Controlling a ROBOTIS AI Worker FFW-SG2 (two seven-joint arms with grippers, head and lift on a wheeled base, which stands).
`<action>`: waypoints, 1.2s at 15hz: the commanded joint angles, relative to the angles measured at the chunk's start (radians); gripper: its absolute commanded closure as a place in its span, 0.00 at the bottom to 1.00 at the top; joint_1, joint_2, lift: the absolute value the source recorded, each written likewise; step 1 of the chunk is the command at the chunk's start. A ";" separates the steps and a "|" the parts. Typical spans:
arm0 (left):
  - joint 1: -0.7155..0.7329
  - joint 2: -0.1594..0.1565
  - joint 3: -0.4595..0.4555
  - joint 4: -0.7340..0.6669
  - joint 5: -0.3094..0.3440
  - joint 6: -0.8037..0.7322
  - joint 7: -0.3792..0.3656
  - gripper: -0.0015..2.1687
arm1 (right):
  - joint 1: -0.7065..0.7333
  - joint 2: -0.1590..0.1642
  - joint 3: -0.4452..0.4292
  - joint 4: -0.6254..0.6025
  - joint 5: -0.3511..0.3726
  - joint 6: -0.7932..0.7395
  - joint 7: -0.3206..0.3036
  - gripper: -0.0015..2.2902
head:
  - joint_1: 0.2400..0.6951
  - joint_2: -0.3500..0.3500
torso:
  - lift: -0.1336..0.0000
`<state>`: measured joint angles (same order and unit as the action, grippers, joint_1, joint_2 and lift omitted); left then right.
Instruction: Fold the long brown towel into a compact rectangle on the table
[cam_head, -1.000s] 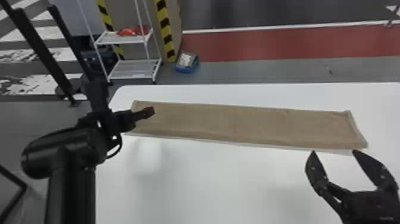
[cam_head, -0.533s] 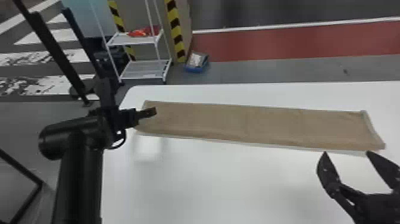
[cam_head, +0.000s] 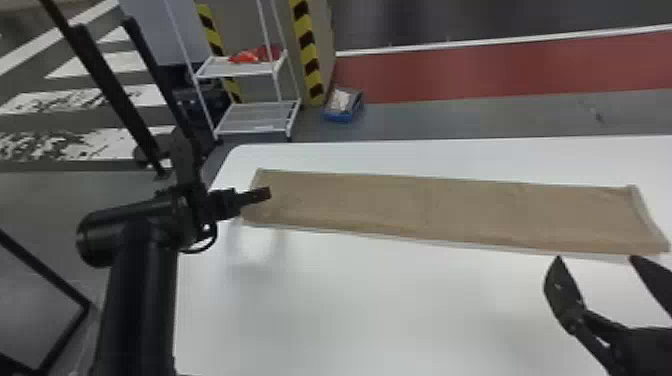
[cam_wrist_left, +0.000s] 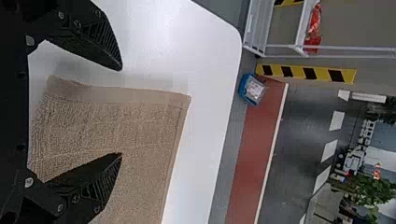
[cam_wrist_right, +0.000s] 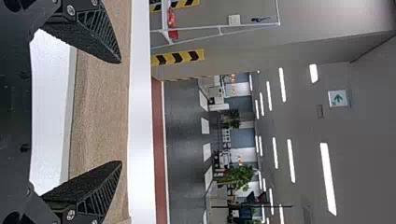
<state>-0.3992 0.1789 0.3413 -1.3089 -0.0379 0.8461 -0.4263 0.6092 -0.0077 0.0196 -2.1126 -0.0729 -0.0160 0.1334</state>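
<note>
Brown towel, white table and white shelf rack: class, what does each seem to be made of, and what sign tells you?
Brown towel: soft, matt woven cloth, probably cotton; its ribbed, slightly fuzzy weave and folded edge show it.
White table: smooth with a slight sheen, shown by blurred reflections; laminate or plastic, hard to say.
White shelf rack: likely painted metal, judging by its slim, straight posts.

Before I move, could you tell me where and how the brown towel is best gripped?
The towel is probably best pinched at its short left end, coming down from the left. It lies flat and long across the table, that edge is free, and the left gripper hangs over it, open fingers on either side of the edge.
</note>
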 joint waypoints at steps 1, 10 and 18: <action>-0.009 0.007 0.002 0.025 0.001 0.000 -0.012 0.15 | 0.000 0.009 0.000 0.000 0.001 0.000 0.000 0.05 | 1.00 0.82 | 0.08; -0.007 0.019 0.007 0.062 -0.010 0.000 -0.034 0.77 | -0.012 0.009 0.006 0.017 -0.005 0.003 0.000 0.05 | 1.00 0.83 | 0.08; 0.063 0.017 0.033 -0.059 -0.020 0.055 -0.150 0.99 | -0.020 0.009 0.006 0.031 -0.005 0.003 0.000 0.05 | 1.00 0.84 | 0.08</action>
<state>-0.3458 0.1941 0.3713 -1.3420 -0.0524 0.8992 -0.5495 0.5894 -0.0077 0.0261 -2.0841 -0.0782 -0.0129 0.1334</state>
